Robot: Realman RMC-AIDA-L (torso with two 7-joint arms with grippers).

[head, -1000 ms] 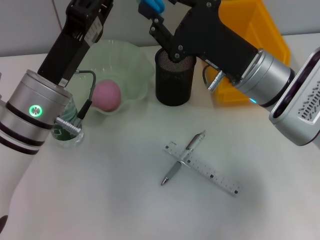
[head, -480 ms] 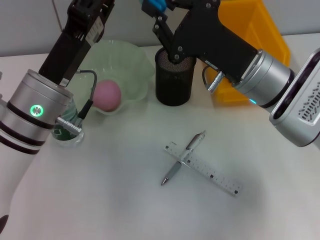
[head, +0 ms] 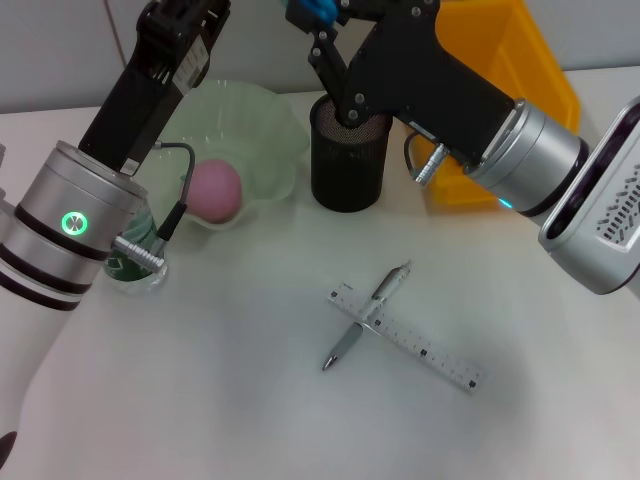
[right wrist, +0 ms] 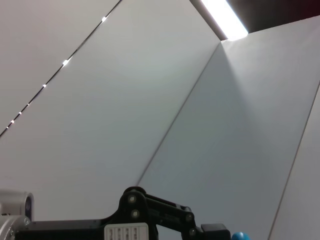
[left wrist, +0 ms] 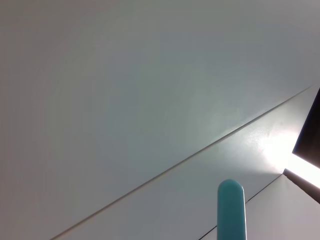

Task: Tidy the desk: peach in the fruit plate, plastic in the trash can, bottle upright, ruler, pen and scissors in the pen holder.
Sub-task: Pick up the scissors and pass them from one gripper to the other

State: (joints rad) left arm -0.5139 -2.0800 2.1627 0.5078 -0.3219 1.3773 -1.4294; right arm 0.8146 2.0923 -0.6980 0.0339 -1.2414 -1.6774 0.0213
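The pink peach lies in the pale green fruit plate. On the table in front, a silver pen lies crosswise on the clear ruler. The black mesh pen holder stands behind them. My right gripper is raised just above the holder, at the picture's top edge. The green bottle stands by the plate, mostly hidden behind my left arm, whose gripper runs off the top of the view. The yellow trash can is at the back right. Scissors and plastic are out of view.
My right arm stretches from the right edge across the trash can's front. Both wrist views show only wall, ceiling and parts of my arms. Open tabletop lies around the ruler and pen.
My right gripper has stayed above the pen holder. The left arm and the things on the table have not moved.
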